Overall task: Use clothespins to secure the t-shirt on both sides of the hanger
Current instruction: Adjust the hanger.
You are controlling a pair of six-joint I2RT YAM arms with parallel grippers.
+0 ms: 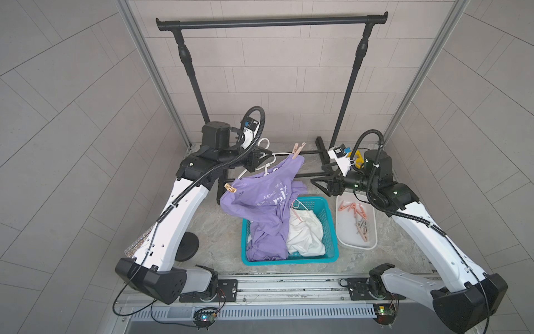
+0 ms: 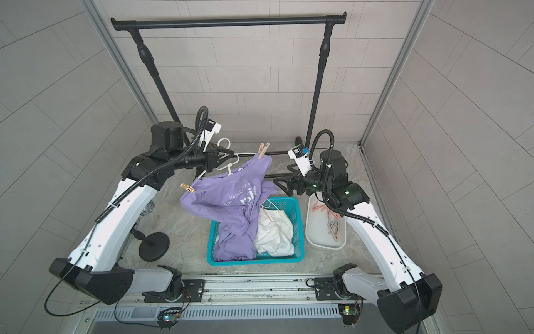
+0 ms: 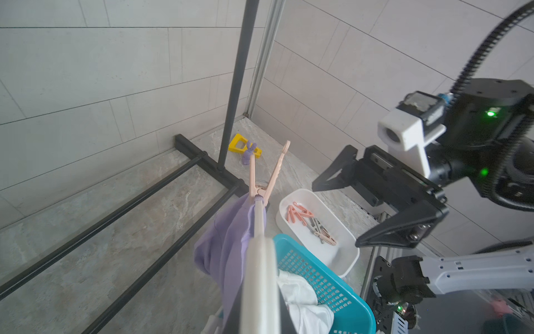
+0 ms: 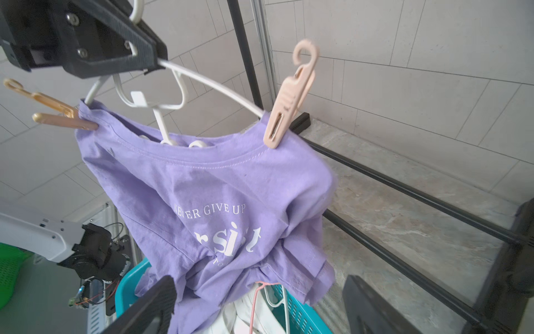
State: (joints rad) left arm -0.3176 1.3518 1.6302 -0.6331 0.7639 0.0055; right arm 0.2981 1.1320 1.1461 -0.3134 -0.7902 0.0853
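Note:
A purple t-shirt hangs from a white hanger, its lower part trailing into the basket. My left gripper is shut on the hanger's arm near the hook and holds it above the basket. A peach clothespin is clipped on the shirt's far shoulder. A tan clothespin is clipped on the other shoulder. My right gripper is open and empty, just right of the shirt and above the tray's far end. More clothespins lie loose in the white tray.
A teal basket below the shirt holds a white garment and another hanger. The black clothes rack stands behind, its floor bars under both grippers. A yellow object lies by the rack foot. A round black stand base sits left.

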